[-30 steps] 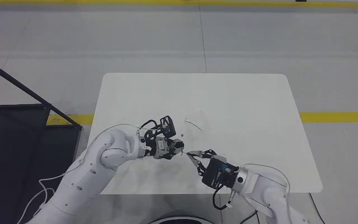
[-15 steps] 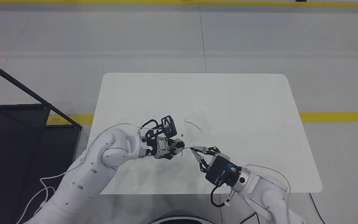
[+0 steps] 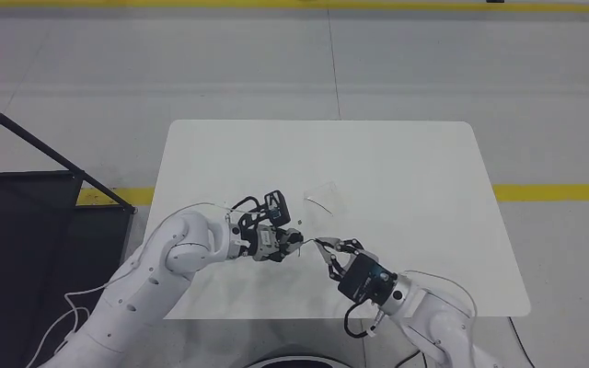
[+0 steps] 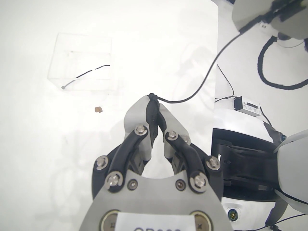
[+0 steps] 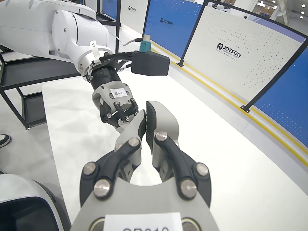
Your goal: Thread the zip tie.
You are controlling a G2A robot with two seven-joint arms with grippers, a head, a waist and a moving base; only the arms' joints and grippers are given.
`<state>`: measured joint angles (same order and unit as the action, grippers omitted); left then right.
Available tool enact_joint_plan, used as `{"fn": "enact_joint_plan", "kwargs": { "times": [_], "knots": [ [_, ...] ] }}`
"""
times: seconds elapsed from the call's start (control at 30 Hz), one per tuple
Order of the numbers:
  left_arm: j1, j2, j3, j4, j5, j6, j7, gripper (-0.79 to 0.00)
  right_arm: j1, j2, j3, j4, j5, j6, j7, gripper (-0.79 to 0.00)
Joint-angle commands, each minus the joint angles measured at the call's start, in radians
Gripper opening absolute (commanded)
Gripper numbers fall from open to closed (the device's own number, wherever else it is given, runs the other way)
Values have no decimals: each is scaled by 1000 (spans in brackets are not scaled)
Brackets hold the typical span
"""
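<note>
The left tool (image 4: 153, 104) and right tool (image 5: 146, 110) pinch the zip tie (image 4: 178, 101)

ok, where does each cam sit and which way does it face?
Top view: above the arms, looking down at the table; both arms show.
Left wrist view: behind the left gripper, facing table and clear box; zip tie pinched.
Right wrist view: behind the right gripper, facing the left arm and fencing.
Shared: top and left wrist both show the clear box.
</note>
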<state>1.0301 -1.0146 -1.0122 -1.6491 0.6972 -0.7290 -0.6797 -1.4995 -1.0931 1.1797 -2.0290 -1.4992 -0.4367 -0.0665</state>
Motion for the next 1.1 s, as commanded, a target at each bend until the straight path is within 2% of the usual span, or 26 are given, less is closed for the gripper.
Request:
{"fn": "enact_joint_plan", "kwargs": {
  "times": [0.0,0.17,0.5,1.07],
  "knots": [
    [9,0,1,-14,42,13,17,-785,-1,-1,-2,-2,-2,15,4,-785],
    [28,2,-1,-33,103,5,75,-785,-2,-5,-3,-1,8,48,7,-785],
    [47,6,-9,-49,150,-14,119,-785,-2,-9,-3,1,12,76,9,-785],
    [50,6,-13,-53,141,10,124,-785,-6,-21,-28,-5,-51,166,18,-785]
  ]
}}
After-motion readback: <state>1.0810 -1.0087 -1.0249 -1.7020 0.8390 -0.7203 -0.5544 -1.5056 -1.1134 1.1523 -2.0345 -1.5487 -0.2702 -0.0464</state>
